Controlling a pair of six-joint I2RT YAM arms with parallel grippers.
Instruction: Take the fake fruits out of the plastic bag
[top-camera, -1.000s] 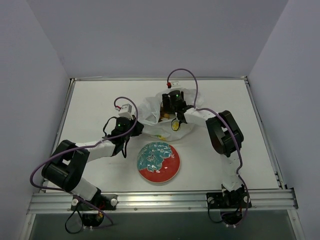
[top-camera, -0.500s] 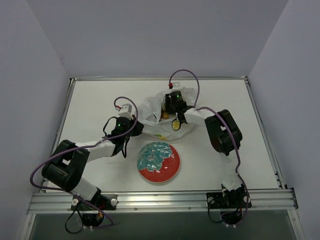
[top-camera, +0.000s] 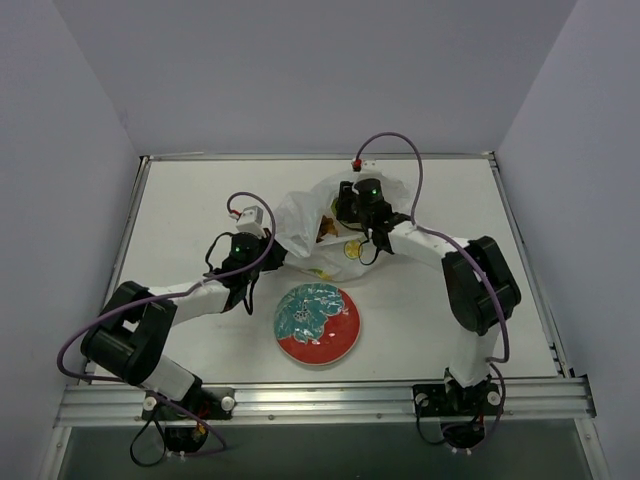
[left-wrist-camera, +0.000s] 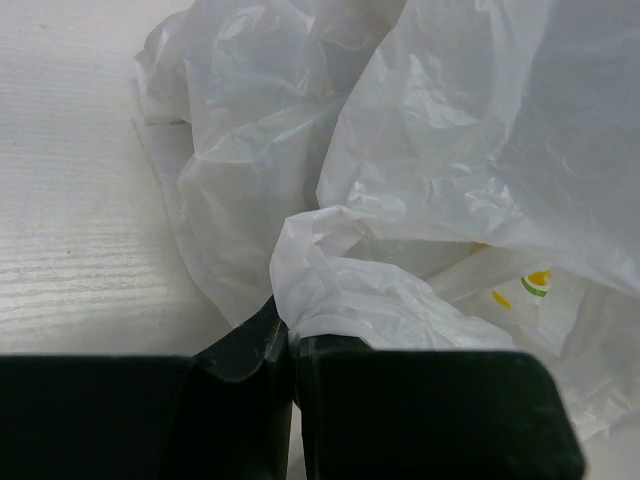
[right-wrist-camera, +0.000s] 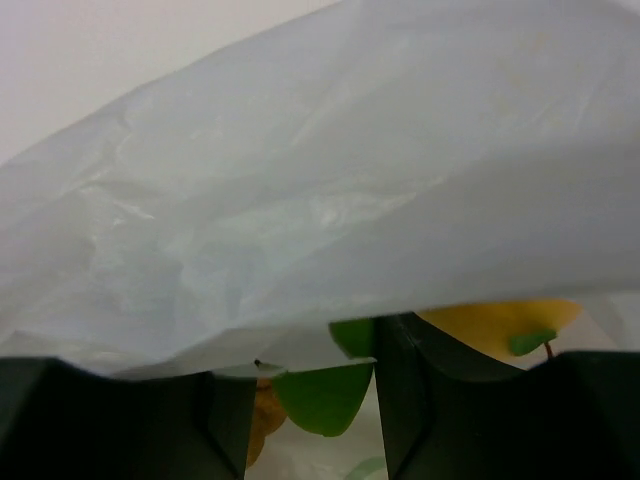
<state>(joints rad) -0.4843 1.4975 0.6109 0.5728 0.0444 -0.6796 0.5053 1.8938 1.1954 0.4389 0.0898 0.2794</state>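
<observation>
Black-fingered, the left gripper is pinched tight on a fold at the left edge of the plastic bag. A red-and-teal plate lies just in front of the bag. Inside the bag's mouth, under drooping film that hides much, the right gripper is open around the green fruit. The tan berries sit just to the left of it, and the orange-yellow fruit just to the right.
</observation>
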